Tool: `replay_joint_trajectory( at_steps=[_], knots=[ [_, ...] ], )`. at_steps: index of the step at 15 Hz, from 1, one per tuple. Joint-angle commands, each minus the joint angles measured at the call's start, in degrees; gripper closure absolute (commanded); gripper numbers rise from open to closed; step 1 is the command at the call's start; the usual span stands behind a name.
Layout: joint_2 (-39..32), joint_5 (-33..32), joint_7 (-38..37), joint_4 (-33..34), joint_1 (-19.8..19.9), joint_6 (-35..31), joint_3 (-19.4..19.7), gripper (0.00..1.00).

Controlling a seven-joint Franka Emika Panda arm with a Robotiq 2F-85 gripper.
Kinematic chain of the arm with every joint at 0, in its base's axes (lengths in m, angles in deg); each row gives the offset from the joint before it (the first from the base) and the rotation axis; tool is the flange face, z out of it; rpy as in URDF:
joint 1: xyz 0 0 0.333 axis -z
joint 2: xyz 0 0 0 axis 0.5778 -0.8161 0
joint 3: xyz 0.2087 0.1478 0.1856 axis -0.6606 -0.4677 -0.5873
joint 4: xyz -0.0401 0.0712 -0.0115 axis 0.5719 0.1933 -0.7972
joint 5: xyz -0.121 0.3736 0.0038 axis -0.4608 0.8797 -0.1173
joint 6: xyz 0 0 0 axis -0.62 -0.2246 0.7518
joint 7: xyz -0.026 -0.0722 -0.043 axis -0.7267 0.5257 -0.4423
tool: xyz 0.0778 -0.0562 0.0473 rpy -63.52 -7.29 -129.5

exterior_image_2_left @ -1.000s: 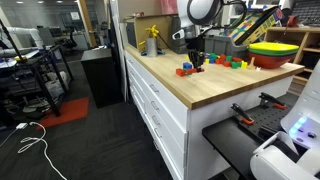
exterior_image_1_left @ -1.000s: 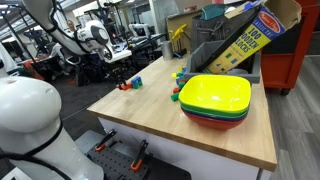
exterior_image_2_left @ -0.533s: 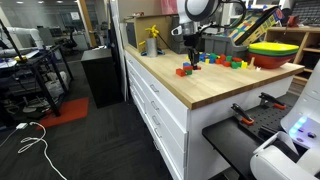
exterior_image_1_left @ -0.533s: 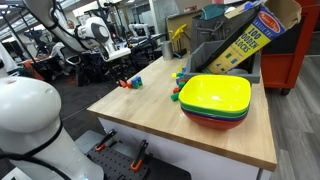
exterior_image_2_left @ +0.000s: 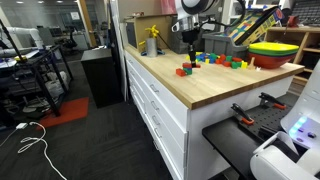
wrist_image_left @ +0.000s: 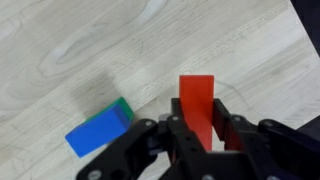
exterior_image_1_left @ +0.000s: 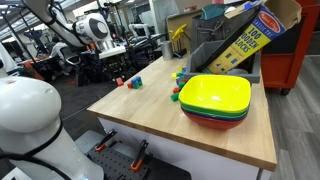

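In the wrist view my gripper [wrist_image_left: 197, 126] is shut on a red block [wrist_image_left: 197, 98], which stands upright between the two fingers above the wooden tabletop [wrist_image_left: 120, 50]. Below and to the left lies a blue block [wrist_image_left: 93, 132] with a green block [wrist_image_left: 123, 106] underneath it. In both exterior views the gripper [exterior_image_1_left: 113, 52] [exterior_image_2_left: 190, 44] hangs a little above a small group of red and blue blocks [exterior_image_1_left: 130, 83] [exterior_image_2_left: 186, 69] near the table's corner. The held block can be made out there.
A stack of yellow, green and red bowls [exterior_image_1_left: 215, 100] [exterior_image_2_left: 272, 52] stands further along the table. Several coloured blocks [exterior_image_1_left: 178, 90] [exterior_image_2_left: 226, 62] lie beside it. A wooden-blocks box [exterior_image_1_left: 245, 42] leans at the back. A yellow object [exterior_image_2_left: 152, 42] stands near the far edge.
The gripper has risen from just above the tabletop, by the block group, to a clear height over it, with its jaws unchanged.
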Motion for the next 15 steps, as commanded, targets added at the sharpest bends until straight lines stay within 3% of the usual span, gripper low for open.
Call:
replay_joint_trajectory(
  at_steps=[1,9,15],
  knots=[
    [0.30,2.43,-5.85,3.00,-0.64,3.99,-1.12,0.92],
    [-3.64,0.66,-29.75,9.62,-2.02,4.41,-2.57,0.92],
    [-9.96,-2.44,-47.48,15.07,-2.12,3.95,-0.79,0.92]
  ],
)
